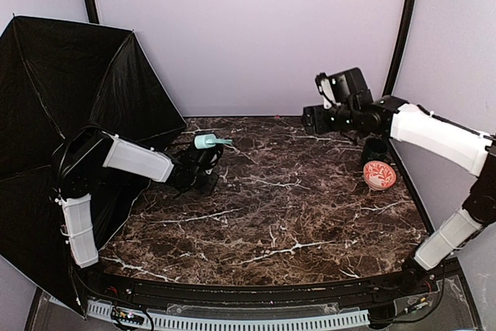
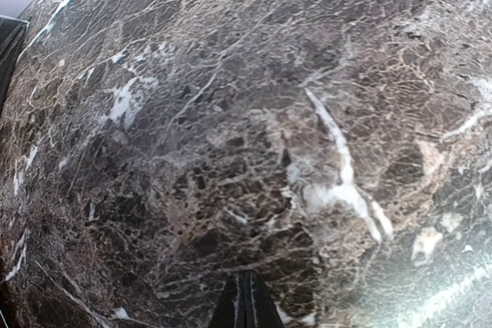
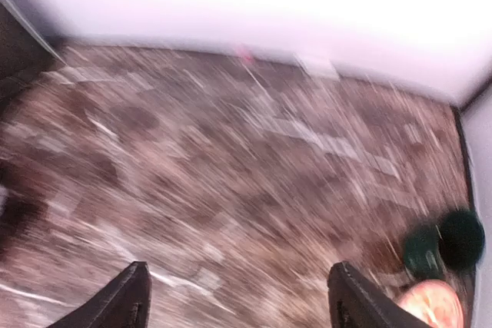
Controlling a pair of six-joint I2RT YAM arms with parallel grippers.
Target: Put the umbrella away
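Sprawling open at 9 o'clock, umbrella (image 1: pixel 70 91) shows black underside, mint handle (image 1: pixel 206 142) just beside left gripper (image 2: pixel 243 306), fingers pressed together, nothing between. Right gripper (image 3: pixel 240 305) at 1 o'clock, spread wide, empty.

My left arm (image 1: pixel 138 162) and right arm (image 1: pixel 434 133) wear white padded sleeves between black joints. My right pincer (image 3: pixel 238 270) has dark, tapered fingers (image 3: pixel 127 301).

The surface (image 1: pixel 294 215) is dark brown marble veined with white. Beside the left gripper (image 1: pixel 208 162), the umbrella (image 1: pixel 62 98) shows black fabric and a mint handle. To the right of the right gripper (image 3: pixel 238 266) are a dark green cup (image 1: pixel 376 149) and an orange-and-white patterned bowl (image 1: pixel 379 175).
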